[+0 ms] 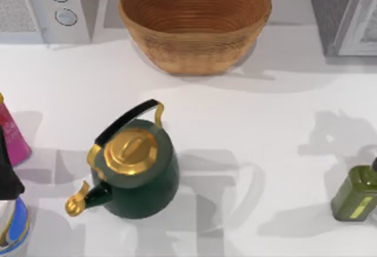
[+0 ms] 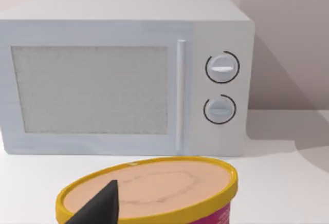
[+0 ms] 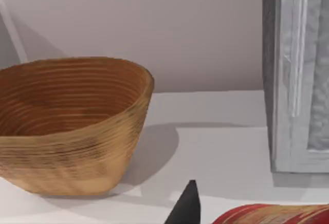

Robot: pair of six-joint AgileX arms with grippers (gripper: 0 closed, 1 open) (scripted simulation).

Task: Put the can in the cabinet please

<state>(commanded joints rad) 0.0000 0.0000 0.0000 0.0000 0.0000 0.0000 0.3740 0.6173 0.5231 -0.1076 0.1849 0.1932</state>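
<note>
Low in the right wrist view, a sliver of the can (image 3: pixel 272 215), red and faintly striped, lying just beside the dark tip of the right gripper (image 3: pixel 188 207). Touching or merely close, impossible to say, and likewise impossible to tell whether that gripper is spread, closed, or clamped on the can. Too little of the can visible to judge its long axis, upright or tipped. Beyond both, across bare white table (image 3: pixel 221 131), the grey cabinet (image 3: pixel 295 80) with its door face toward the camera; to the other side, the woven basket (image 3: pixel 67 126), well apart from the cabinet. From above, cabinet (image 1: pixel 347 15) at the far right corner, basket (image 1: pixel 194 21) at the far middle, microwave (image 1: pixel 47 3) at the far left, green kettle (image 1: pixel 138 171) near the middle and an olive-green bottle (image 1: pixel 356 192) at the right edge. Probably a job for the right arm alone, then, with the can at its gripper and the cabinet on its own side; the direction to cover runs from the can toward the far right, clear of the basket. Left gripper (image 2: pixel 100 206) idle at the left edge, hanging over a pink tub (image 2: pixel 154 193) with a yellow rim, facing the microwave; its grip cannot be told either.
</note>
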